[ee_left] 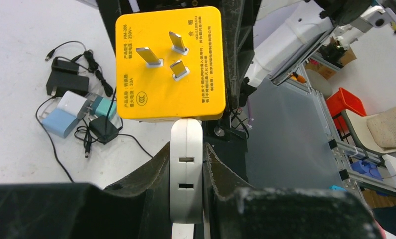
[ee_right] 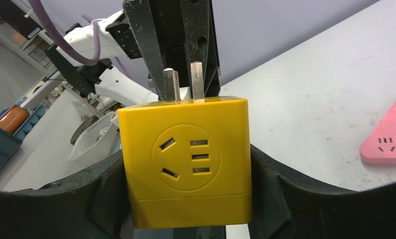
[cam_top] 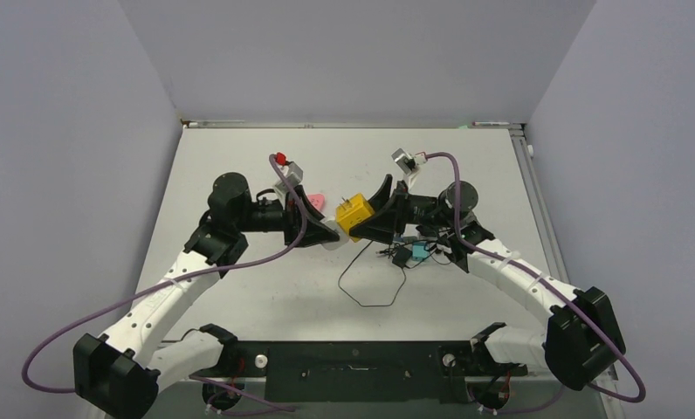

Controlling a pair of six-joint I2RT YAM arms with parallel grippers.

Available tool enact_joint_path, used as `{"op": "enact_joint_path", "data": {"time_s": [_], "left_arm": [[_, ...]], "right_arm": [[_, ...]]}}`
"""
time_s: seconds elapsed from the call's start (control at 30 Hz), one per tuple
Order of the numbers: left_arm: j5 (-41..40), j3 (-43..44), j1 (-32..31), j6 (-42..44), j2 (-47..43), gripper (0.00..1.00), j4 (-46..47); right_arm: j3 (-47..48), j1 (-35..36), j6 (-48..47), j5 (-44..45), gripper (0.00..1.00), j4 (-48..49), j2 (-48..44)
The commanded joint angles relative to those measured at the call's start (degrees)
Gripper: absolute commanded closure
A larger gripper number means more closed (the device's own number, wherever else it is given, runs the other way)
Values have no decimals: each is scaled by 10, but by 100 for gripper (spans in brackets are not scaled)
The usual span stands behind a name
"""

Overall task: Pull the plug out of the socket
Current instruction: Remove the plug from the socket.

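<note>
Plug (ee_left: pixel 186 169): white, flat, rounded; stands upright between the two black fingers of the left gripper (ee_left: pixel 186 155), which is pressed together on its flat sides; its top end meets the lower face of the socket (ee_left: pixel 168 64), and whether its pins are seated there is hidden. Socket: yellow cube, printed label and three bare metal prongs (ee_left: pixel 172 56) on the face turned toward the left wrist camera, outlet holes on the face turned toward the right wrist camera; pinched across two opposite sides by the right gripper (ee_right: pixel 188 181), jaws part spread to the cube's width. Position, top view: plug (cam_top: pixel 331 234) and socket (cam_top: pixel 354 216) touching, held above the middle of the table (cam_top: pixel 239 288), left gripper to their left, right gripper to their right, the two arms meeting nose to nose. Surroundings: pink adapter (cam_top: pixel 313 202) flat on the table just behind the left gripper; cluster of chargers (ee_left: pixel 76 112), black, white, blue and teal, with tangled leads, on the table under the right arm; thin black cable (cam_top: pixel 370 284) looping from that cluster toward the near edge
</note>
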Motion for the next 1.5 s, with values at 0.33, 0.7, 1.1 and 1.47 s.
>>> {"op": "enact_joint_path", "data": {"time_s": [0.33, 0.7, 1.1, 1.47], "left_arm": [[-124, 27, 51, -8, 58, 100, -81], [-30, 12, 44, -12, 35, 100, -14], [-4, -3, 32, -42, 26, 55, 42], [-3, -3, 31, -38, 24, 89, 39]], "right_arm": [[56, 24, -178, 147, 95, -183, -51], [49, 17, -111, 61, 95, -100, -30], [71, 48, -125, 37, 95, -121, -23], [74, 50, -131, 39, 95, -125, -20]]}}
